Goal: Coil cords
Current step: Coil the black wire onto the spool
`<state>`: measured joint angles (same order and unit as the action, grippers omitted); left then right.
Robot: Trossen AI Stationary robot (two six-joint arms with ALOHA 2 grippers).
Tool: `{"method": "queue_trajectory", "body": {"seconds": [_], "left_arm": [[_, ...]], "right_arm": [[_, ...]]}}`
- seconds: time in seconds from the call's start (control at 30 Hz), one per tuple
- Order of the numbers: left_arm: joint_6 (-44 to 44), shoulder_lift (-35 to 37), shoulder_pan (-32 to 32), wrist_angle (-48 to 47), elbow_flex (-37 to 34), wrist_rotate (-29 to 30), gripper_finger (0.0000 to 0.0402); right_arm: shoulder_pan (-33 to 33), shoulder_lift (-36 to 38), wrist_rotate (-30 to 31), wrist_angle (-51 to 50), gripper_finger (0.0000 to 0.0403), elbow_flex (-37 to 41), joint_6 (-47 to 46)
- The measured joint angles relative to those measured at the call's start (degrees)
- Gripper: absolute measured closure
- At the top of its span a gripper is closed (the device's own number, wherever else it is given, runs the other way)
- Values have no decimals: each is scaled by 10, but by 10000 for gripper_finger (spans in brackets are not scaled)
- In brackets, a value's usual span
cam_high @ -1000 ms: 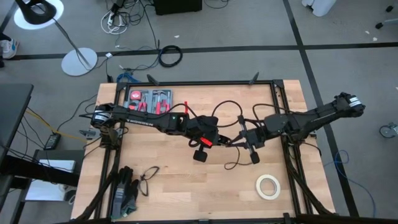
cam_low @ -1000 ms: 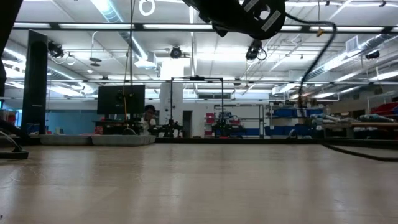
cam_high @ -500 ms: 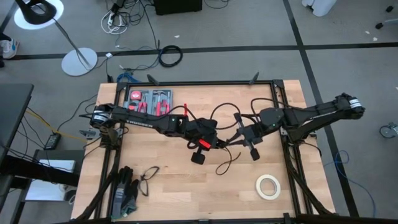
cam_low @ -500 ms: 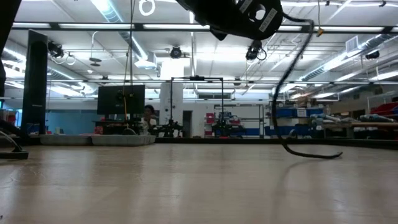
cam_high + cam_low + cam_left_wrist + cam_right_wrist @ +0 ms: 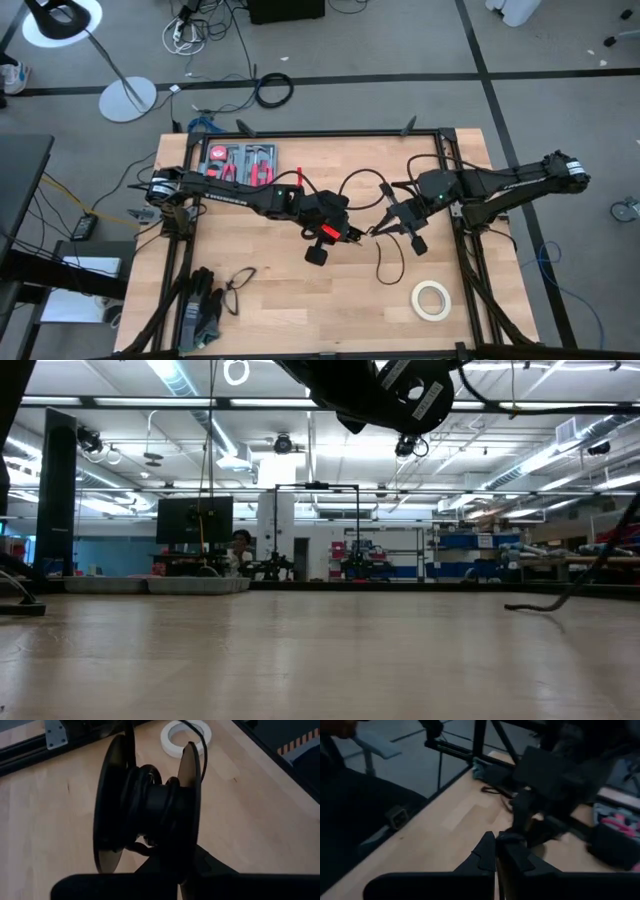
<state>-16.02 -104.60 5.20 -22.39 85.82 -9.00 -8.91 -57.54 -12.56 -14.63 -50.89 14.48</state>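
Note:
A black reel (image 5: 150,805) with two discs has the thin black cord (image 5: 170,795) wound round its hub. It hangs over the table's middle in front of my left gripper (image 5: 347,232), which is shut on it. From the reel the cord runs toward the table's right edge to my right gripper (image 5: 380,229), which is shut on it. Below that gripper the cord's loose tail (image 5: 385,262) drops in a loop, and its end (image 5: 535,605) rests on the wood. My left gripper holds the reel at its near side, between the two discs (image 5: 167,852). Darkness hides what exactly the fingers pinch. The reel is lifted clear of the table with its axle level. My right gripper pinches the cord (image 5: 372,232) between its two fingertips, a short way from the reel. The fingers come slanting down from the table's right side. The stretch to the reel is off the table; the tail hangs slack below the fingers.
A cream-white tape roll (image 5: 431,298) lies near the front right. A tray of red-handled tools (image 5: 238,160) stands at the far left. Dark gloves (image 5: 203,310) and glasses (image 5: 238,285) lie at the front left. Black frame rails (image 5: 450,165) edge the table.
My right gripper has turned and drawn back a little toward the table's right and far edges, still shut on the cord. The slack tail has swung across the wood, first toward the left, then back right, and now hangs as a loop.

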Motion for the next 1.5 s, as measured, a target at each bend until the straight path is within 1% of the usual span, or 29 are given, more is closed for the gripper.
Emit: {"method": "queue_trajectory", "body": {"seconds": [0.1,0.23,0.4,0.53,0.7,0.87,1.03,1.13,1.23,1.33,1.5], "left_arm": [[2,0,3,10,0,-13,402],[4,0,5,31,0,-38,402],[14,-1,5,60,-1,-77,402],[15,-1,5,77,-1,-84,402],[17,-1,5,87,-1,-84,402],[17,-1,5,89,-1,-84,402],[18,-1,5,89,-1,-84,402],[17,-1,5,88,-1,-84,402],[16,-1,5,87,-1,-85,402],[14,0,5,93,0,-86,402],[-1,0,7,93,0,-86,402]], "right_arm": [[9,-3,-4,15,396,0,20],[16,-9,-34,40,396,0,49],[26,-10,-53,41,398,0,95],[32,-17,-54,60,398,0,127],[35,-37,-28,89,398,0,160],[35,-68,-23,109,398,0,162],[35,-85,-5,116,398,0,162],[35,-88,1,113,398,0,162],[35,-80,24,104,397,0,163],[35,-72,33,108,397,0,162],[34,-79,55,97,394,0,151]]}}
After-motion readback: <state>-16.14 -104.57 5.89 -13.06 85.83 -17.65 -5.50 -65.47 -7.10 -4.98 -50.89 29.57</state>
